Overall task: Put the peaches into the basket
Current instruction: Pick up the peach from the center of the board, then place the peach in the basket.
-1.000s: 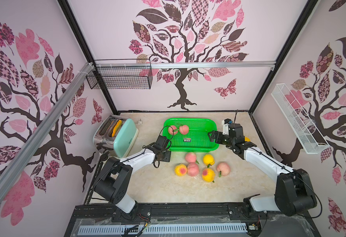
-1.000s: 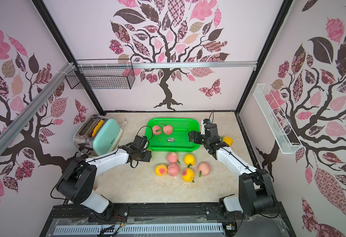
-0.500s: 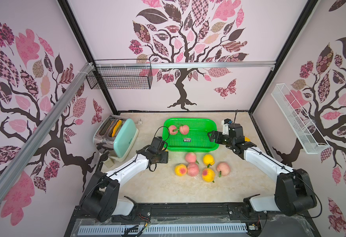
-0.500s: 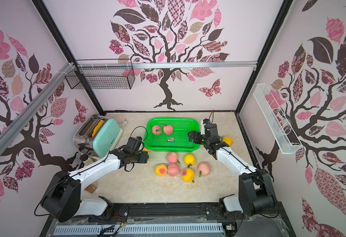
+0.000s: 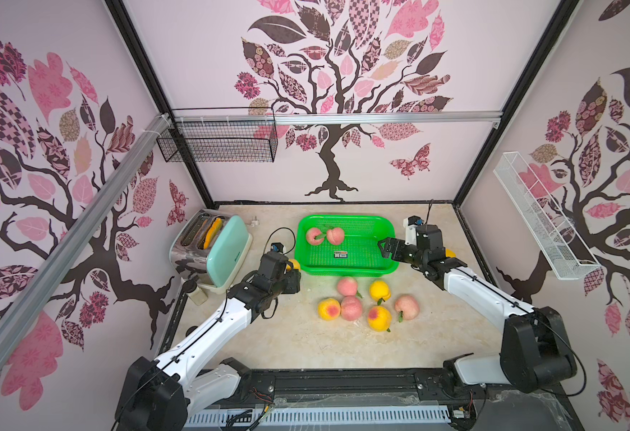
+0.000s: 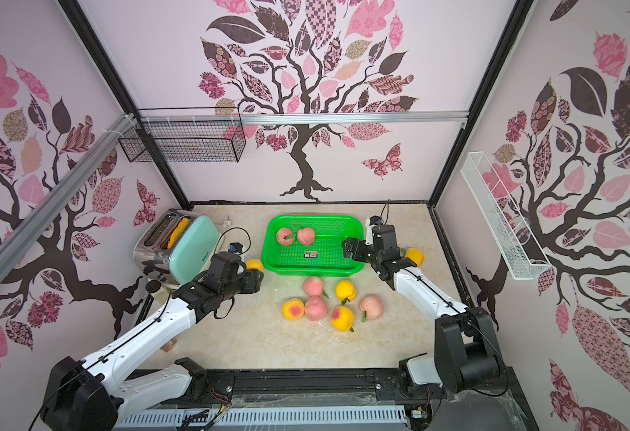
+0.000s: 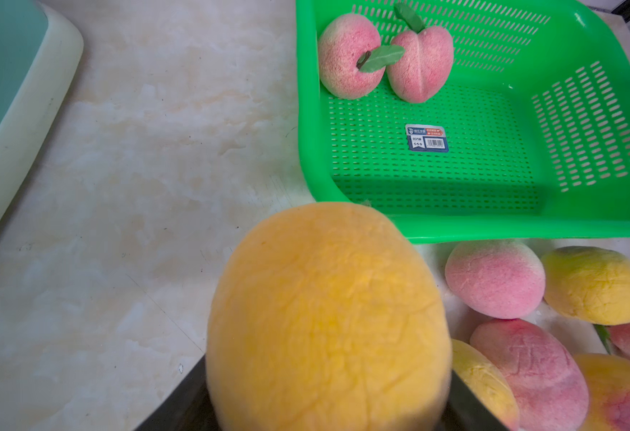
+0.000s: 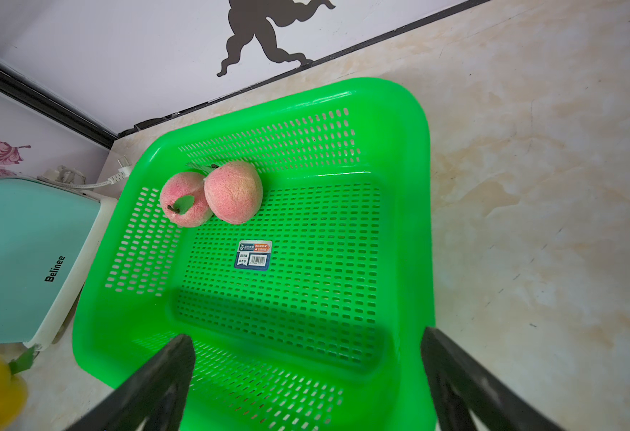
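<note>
The left gripper (image 5: pixel 294 276) is closed part-way around a yellow peach (image 7: pixel 328 317), which fills the gap between its dark fingers (image 7: pixel 182 406) in the left wrist view. In both top views that fruit sits at the gripper's tip, above the table (image 5: pixel 287 336) and just beside the near left corner of the green basket (image 5: pixel 343 269), outside its rim. The right gripper (image 8: pixel 306 373) stands wide open with nothing in it, poised over the basket's right end (the mesh floor shows plainly between its jaws). Two pink peaches (image 5: pixel 314 236) lie touching each other in the basket's far left corner. Six loose peaches (image 5: pixel 351 308) cluster on the table just in front of the basket, between the two arms. One further yellow fruit (image 6: pixel 415 256) lies partly hidden behind the right wrist.
</note>
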Controlling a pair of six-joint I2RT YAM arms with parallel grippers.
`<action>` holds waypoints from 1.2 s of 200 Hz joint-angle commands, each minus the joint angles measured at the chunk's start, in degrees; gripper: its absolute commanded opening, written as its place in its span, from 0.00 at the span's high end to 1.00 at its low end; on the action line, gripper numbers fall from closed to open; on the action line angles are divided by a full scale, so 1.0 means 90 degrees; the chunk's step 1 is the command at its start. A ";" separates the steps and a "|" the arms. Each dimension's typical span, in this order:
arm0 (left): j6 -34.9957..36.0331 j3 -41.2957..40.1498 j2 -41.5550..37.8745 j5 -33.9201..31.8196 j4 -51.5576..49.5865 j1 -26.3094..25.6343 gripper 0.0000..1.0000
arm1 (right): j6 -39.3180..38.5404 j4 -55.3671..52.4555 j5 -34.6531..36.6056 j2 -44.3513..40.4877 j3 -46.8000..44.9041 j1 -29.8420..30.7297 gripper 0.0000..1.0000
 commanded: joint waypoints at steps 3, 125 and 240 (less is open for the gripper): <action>0.0185 0.0666 0.0226 -0.0003 0.0261 -0.0020 0.45 | 0.0021 0.0045 -0.0018 -0.0107 0.0195 -0.0027 0.03; 0.0138 0.3013 0.2944 0.0954 0.0219 -0.0018 0.43 | -0.0013 -0.0001 0.0190 -0.0504 0.0004 -0.0031 0.03; 0.0715 0.4906 0.5137 0.1009 -0.1492 -0.0014 0.41 | 0.0031 0.0063 0.0193 -0.0533 -0.0150 -0.0029 0.03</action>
